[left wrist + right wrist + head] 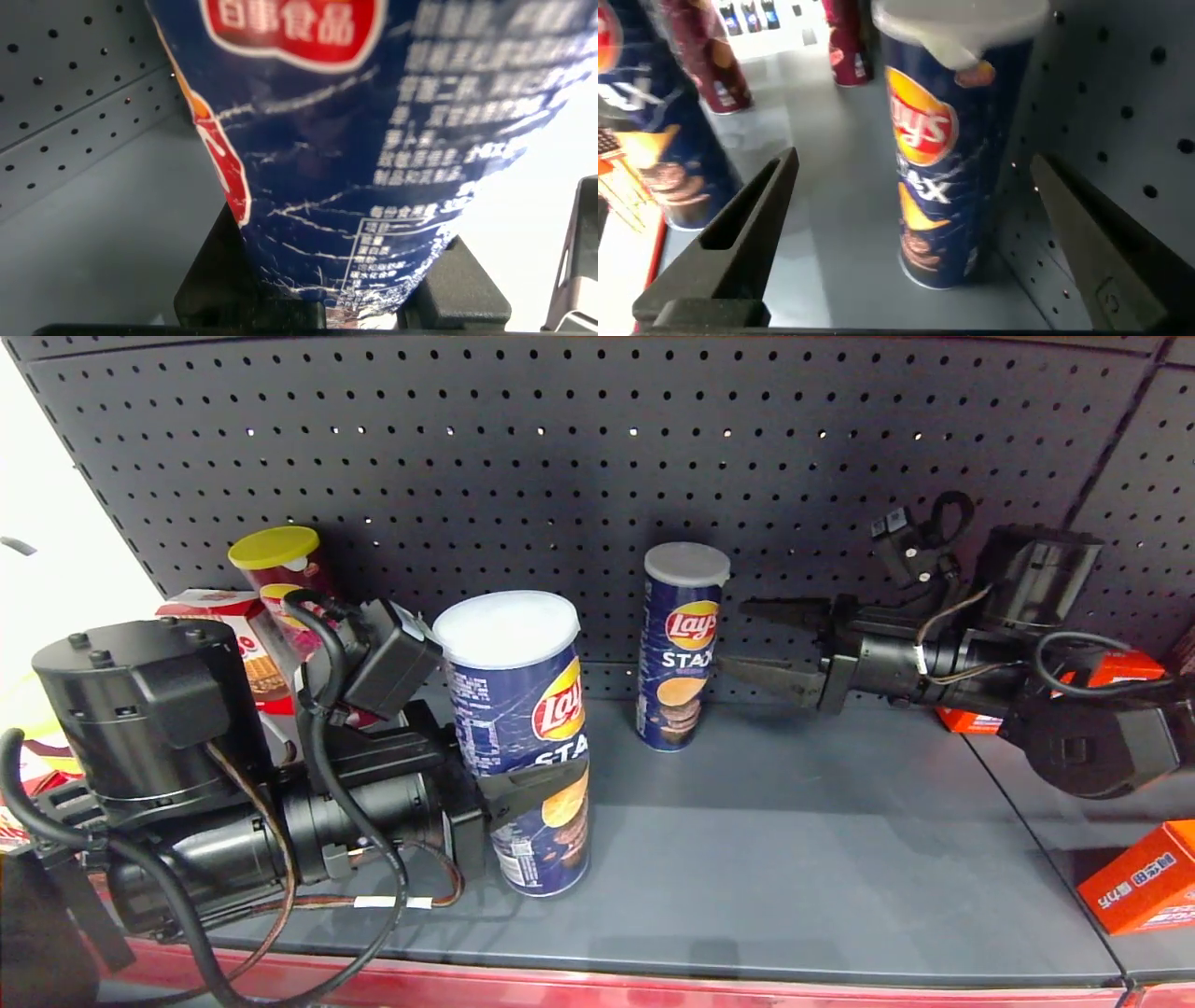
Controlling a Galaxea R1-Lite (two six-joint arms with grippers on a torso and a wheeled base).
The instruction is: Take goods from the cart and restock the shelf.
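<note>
Back panel: I see a dark perforated back panel (597, 448) running the full width behind everything.
Shelf deck: the grey shelf deck (794, 859) has a red front lip (653, 989) along its near edge. The middle and front right of the deck are bare.
Left gripper: my left gripper (534, 782) sits at the front left of the deck, its jaws closed around the lower half of the held can. One dark finger crosses the can's front below the logo.
Right gripper: my right gripper (758, 644) comes in from the right at the back of the deck. Its jaws are spread wide and hold nothing. The fingertips are just beside the standing can, and I cannot tell whether the lower one touches it.
Held can: the held can (518, 709) is a blue chip tube with a pale lid. It is upright, near the front edge, and its base is at or just above the deck; I cannot tell which. It fills the left wrist view (374, 140).
Standing can: the standing can (679, 649), of the same blue kind, is upright close against the back panel. In the right wrist view (948, 159) it lines up between the two open fingers.
Red-and-white box: a red-and-white box (233, 635) sits at the far left, behind my left arm.
Orange box: an orange box (1144, 877) lies at the front right. A second orange box (1120, 667) is partly hidden behind my right arm.
Red can: a red can (280, 569) with a yellow lid stands at the back left, just behind the left wrist.
</note>
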